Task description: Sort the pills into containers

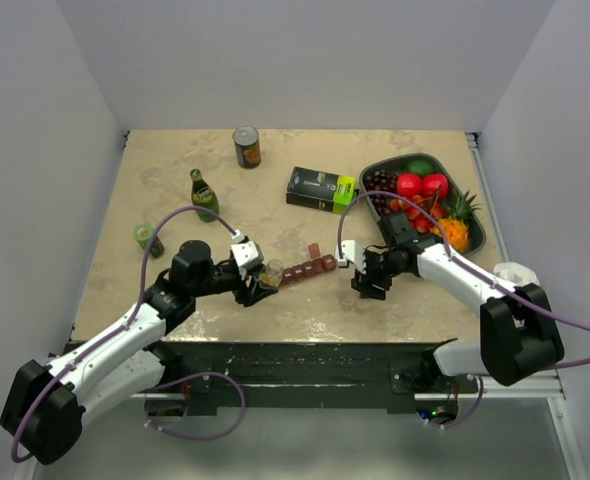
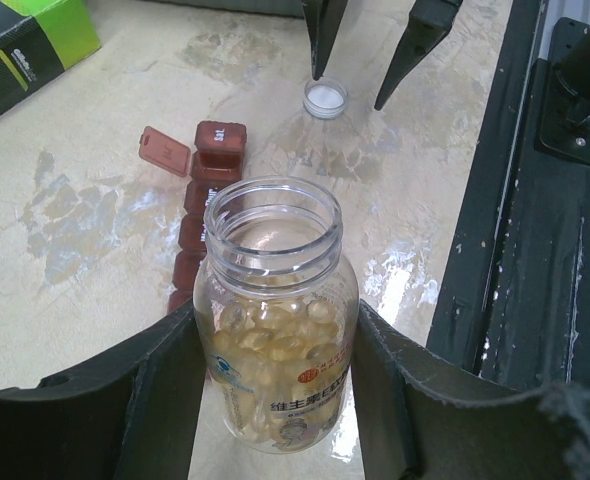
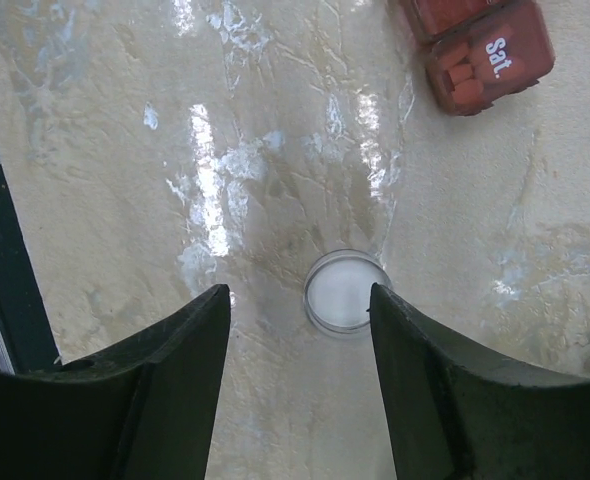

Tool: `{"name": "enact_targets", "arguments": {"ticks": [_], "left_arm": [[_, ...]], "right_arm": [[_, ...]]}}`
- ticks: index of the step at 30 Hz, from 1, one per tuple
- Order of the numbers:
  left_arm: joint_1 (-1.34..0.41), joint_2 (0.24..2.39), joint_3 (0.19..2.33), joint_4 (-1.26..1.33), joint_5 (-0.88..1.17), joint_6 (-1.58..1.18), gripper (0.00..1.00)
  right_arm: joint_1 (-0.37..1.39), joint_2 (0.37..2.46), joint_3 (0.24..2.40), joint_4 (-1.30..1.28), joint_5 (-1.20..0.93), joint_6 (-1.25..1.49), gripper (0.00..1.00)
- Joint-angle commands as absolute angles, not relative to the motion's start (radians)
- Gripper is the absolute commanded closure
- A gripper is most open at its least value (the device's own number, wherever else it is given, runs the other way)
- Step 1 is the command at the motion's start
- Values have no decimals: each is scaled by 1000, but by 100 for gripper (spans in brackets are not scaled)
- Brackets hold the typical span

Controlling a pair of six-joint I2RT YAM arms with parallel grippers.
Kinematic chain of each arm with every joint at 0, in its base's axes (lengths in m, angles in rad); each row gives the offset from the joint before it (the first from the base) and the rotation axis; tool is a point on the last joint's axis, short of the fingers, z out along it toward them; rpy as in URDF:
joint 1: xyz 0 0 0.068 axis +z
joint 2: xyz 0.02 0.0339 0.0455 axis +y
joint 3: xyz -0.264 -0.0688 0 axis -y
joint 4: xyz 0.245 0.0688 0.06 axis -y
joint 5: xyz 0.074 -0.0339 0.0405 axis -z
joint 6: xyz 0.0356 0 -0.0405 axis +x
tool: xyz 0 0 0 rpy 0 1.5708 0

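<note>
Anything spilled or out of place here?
No spill visible. The bottle cap lies loose on the table between the open right tool, and one lid on the red pill strip is flipped open; both look deliberate.

containers [image 2: 197, 225]: dark red strip, one lid open | pills [image 2: 265, 345]: yellow, in bottle [image 2: 275, 255]

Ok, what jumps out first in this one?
An uncapped pill bottle, packed with pale capsules, is clamped in the left gripper at the near middle of the table. Beside it lie the containers, a dark red strip with one lid flipped open. The right gripper hangs open over the bottle's clear cap.
</note>
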State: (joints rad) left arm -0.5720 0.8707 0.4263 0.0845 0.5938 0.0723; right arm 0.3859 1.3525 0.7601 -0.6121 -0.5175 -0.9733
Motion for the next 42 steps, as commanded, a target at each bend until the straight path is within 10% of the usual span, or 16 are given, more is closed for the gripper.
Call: {"name": "enact_targets", "arguments": {"ticks": [1, 9, 13, 20, 27, 42], "left_arm": [[-577, 850, 465, 133, 606, 89, 100], [-577, 815, 440, 238, 632, 8, 100], [-575, 779, 413, 354, 615, -101, 100], [-577, 758, 384, 449, 554, -182, 100], [-578, 782, 316, 613, 503, -284, 100], [-667, 959, 272, 998, 211, -472, 100]], "right_arm": [[388, 1336, 824, -601, -561, -954, 38], [388, 1313, 1020, -663, -758, -859, 27], [390, 1353, 1075, -609, -817, -769, 2], [388, 1661, 1318, -977, -1083, -974, 1], [468, 1427, 1007, -323, -965, -551, 1], [587, 1453, 963, 20, -1088, -169, 1]]}}
